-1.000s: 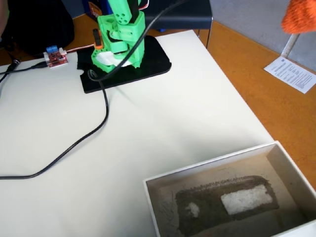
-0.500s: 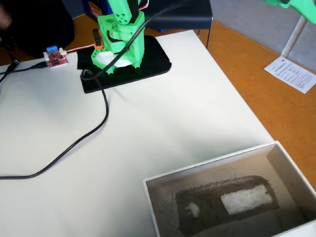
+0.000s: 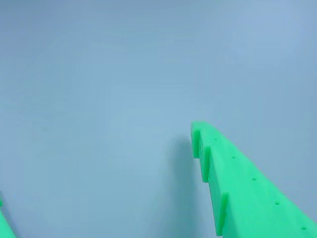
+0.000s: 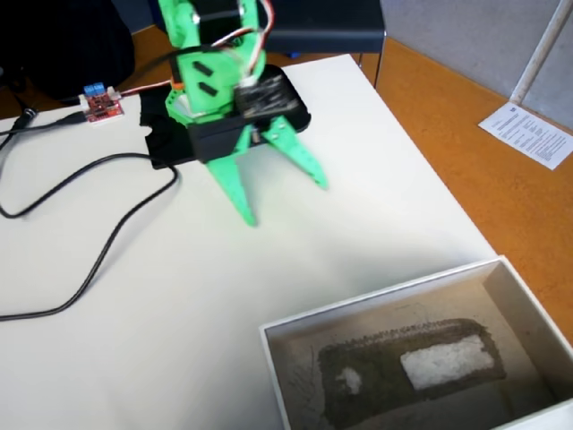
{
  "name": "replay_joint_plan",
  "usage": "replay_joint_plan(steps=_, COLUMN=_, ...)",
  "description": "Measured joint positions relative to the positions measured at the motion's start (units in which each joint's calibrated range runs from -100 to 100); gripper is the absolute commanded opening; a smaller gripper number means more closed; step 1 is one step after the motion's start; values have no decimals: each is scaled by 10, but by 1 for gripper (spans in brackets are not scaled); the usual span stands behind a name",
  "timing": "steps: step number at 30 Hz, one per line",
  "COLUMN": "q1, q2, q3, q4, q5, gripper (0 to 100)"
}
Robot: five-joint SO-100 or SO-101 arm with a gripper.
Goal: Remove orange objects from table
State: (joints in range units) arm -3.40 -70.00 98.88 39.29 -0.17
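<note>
Claw (image 4: 285, 202) spread wide, empty, above white table (image 4: 179, 296), no legible writing.

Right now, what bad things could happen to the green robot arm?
The gripper is open over the bare table, and no orange thing shows in either view, so it might close on nothing. The black cable lies loose beside the arm and could snag. The white box sits close ahead; a wide swing could bump it.
</note>
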Motion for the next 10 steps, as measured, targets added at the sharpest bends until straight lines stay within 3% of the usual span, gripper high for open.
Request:
replay_joint_plan(steps=6, q1=-16, q2=-250, q3=8, q4=308, q5=-119, gripper=43)
replay_joint_plan(steps=10, q1=-21, q2=-276, q3=9, q4=357, q5=-146, gripper=43)
